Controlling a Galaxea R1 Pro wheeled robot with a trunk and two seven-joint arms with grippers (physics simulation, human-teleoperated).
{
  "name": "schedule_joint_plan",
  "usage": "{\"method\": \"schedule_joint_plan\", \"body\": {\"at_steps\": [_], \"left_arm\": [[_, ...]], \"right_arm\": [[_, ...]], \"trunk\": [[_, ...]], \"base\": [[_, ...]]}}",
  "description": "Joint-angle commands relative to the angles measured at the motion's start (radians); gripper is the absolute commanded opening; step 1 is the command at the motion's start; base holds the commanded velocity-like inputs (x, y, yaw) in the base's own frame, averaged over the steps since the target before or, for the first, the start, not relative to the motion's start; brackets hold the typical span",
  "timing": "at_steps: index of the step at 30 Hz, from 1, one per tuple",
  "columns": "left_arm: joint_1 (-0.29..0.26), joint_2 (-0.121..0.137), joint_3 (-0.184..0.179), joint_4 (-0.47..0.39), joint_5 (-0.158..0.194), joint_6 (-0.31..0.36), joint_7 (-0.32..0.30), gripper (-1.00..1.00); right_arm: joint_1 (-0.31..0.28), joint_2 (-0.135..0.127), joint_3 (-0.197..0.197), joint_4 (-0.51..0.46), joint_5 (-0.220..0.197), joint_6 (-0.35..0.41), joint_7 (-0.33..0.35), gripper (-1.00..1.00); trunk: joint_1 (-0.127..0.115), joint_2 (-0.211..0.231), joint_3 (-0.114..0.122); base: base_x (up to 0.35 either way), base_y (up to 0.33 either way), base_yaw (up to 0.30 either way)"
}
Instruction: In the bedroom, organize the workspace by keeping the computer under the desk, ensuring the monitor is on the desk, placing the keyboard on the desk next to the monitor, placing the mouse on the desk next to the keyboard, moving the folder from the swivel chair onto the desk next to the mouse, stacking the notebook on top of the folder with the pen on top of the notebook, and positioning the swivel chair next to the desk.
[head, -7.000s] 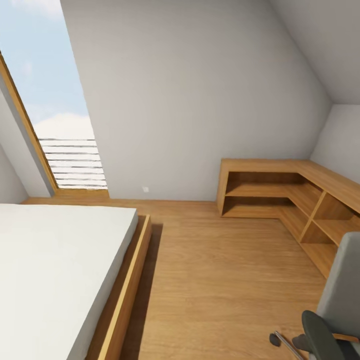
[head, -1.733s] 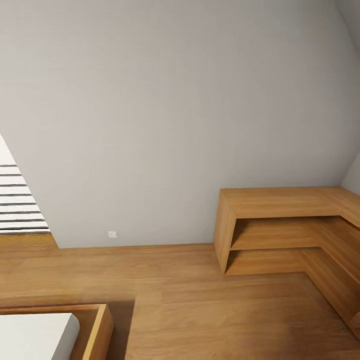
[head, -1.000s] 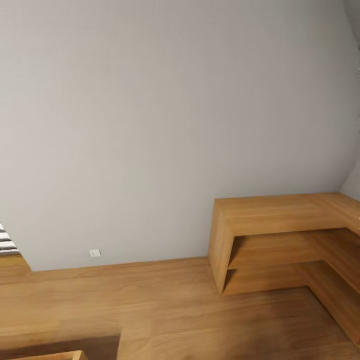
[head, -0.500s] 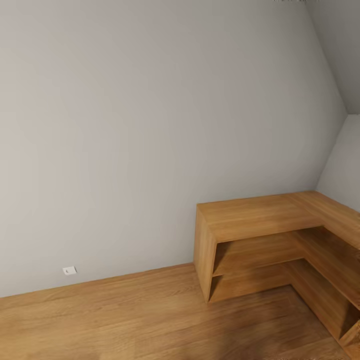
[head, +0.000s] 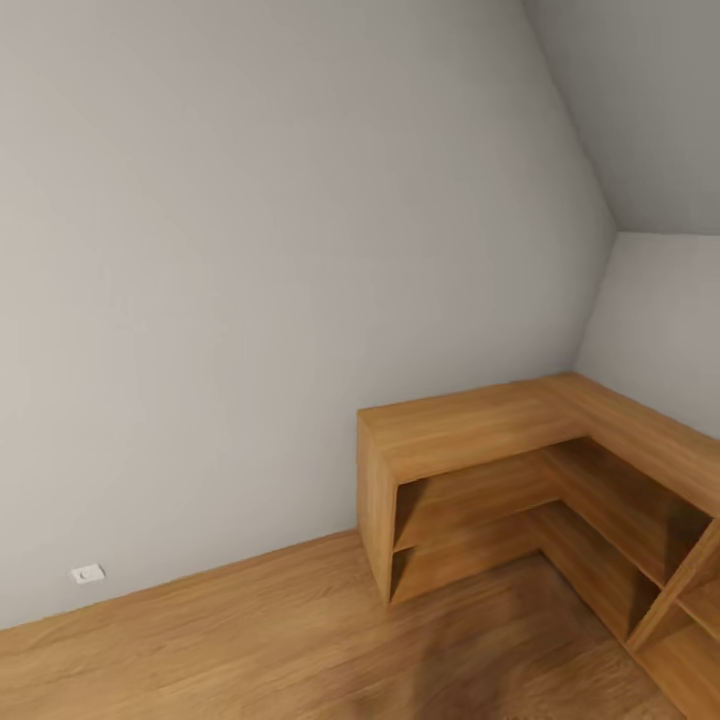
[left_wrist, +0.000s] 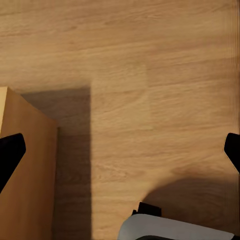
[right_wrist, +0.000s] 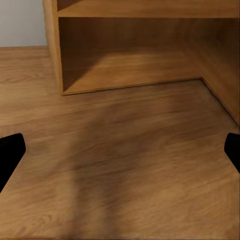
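Left gripper (left_wrist: 120, 150): two black fingertips spread wide, empty, above the wood plank floor (left_wrist: 150, 75). Right gripper (right_wrist: 120, 150): likewise wide and empty, facing one L-shaped light wooden shelf unit (head: 480, 440), which stands in the bedroom corner against the grey wall (head: 250, 250).

The wooden corner shelf (head: 560, 470) is cut off by the head view's right and bottom edges, so its far run is unseen. In the left wrist view, each fingertip (left_wrist: 10, 152) of the left hand (left_wrist: 120, 152) is clipped at the edge; likewise the right hand (right_wrist: 120, 152) over the floor (right_wrist: 125, 165).
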Motion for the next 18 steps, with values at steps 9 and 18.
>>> {"method": "schedule_joint_plan", "body": {"at_steps": [9, 18], "left_arm": [[0.001, 0.001, -0.009, -0.003, 0.006, 0.0, 0.006, 1.0], [0.001, 0.001, -0.009, -0.002, 0.007, 0.0, 0.006, 1.0]], "right_arm": [[-0.001, 0.004, -0.011, -0.005, -0.114, 0.062, -0.002, 1.0], [-0.001, 0.009, -0.01, -0.006, -0.129, 0.063, -0.003, 1.0]], "trunk": [[0.0, -0.001, 0.0], [0.0, -0.001, -0.001]], "base": [[0.25, 0.0, -0.294], [0.305, 0.0, -0.297]]}}
